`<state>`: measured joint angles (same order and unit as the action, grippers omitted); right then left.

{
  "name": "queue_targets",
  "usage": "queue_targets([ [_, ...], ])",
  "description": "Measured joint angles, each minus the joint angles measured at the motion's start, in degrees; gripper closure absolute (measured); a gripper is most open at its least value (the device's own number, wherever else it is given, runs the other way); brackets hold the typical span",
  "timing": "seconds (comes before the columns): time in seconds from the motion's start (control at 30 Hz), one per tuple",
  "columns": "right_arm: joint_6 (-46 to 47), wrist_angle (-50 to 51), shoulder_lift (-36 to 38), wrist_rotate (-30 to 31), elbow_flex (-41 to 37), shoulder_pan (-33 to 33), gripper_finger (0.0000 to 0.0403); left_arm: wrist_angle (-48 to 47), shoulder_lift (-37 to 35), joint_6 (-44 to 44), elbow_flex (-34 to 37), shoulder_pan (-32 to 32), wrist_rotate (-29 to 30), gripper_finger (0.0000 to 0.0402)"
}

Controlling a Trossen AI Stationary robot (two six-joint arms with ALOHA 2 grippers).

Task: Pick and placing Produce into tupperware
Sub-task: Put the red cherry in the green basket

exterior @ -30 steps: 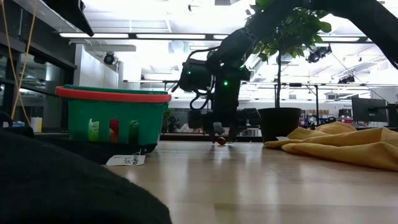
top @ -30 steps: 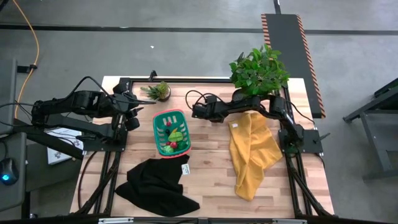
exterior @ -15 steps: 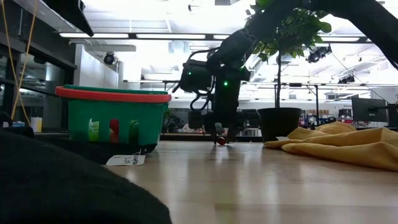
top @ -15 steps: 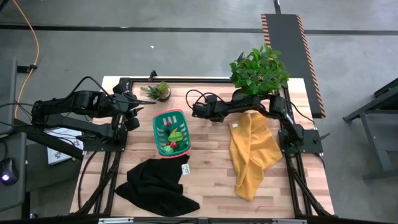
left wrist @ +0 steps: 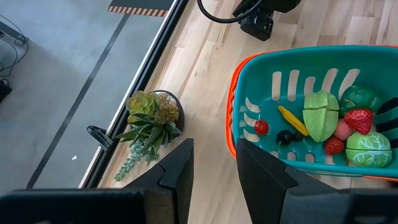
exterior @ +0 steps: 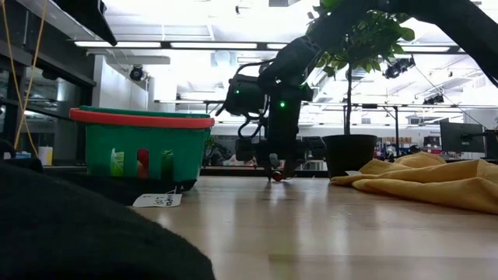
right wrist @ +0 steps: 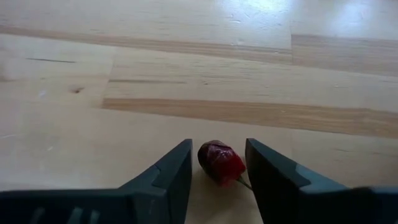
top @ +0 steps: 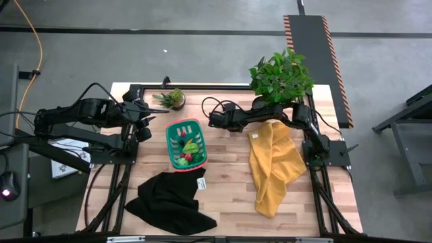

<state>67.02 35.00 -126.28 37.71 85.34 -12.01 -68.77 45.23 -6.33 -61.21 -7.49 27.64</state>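
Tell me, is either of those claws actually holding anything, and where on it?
The right gripper sits around a small dark red fruit on the table, fingers at its sides; a firm grip cannot be told. The left gripper holds nothing.

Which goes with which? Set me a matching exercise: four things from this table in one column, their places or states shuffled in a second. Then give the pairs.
Things
1. red produce piece
2. tupperware basket
3. yellow cloth
4. black cloth

Places or states
A. crumpled near the table edge farthest from the plants
B. holds several toy fruits and vegetables
C. on bare wood between the fingers of the right gripper
D. draped down the table's right side

Pairs: 1-C, 2-B, 3-D, 4-A
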Motion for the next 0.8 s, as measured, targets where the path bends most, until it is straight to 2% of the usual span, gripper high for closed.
queue_targets([
  [0.4,0.04,0.07,-0.02,0.18,0.00,0.00,0.0327,0.02,0.00,0.02,0.00,0.00,0.00,0.0291],
  [0.8,-0.12,0.11,-0.06,2.46,0.00,0.48,0.0334,0.10,0.00,0.04,0.01,0.00,0.02,0.0291],
])
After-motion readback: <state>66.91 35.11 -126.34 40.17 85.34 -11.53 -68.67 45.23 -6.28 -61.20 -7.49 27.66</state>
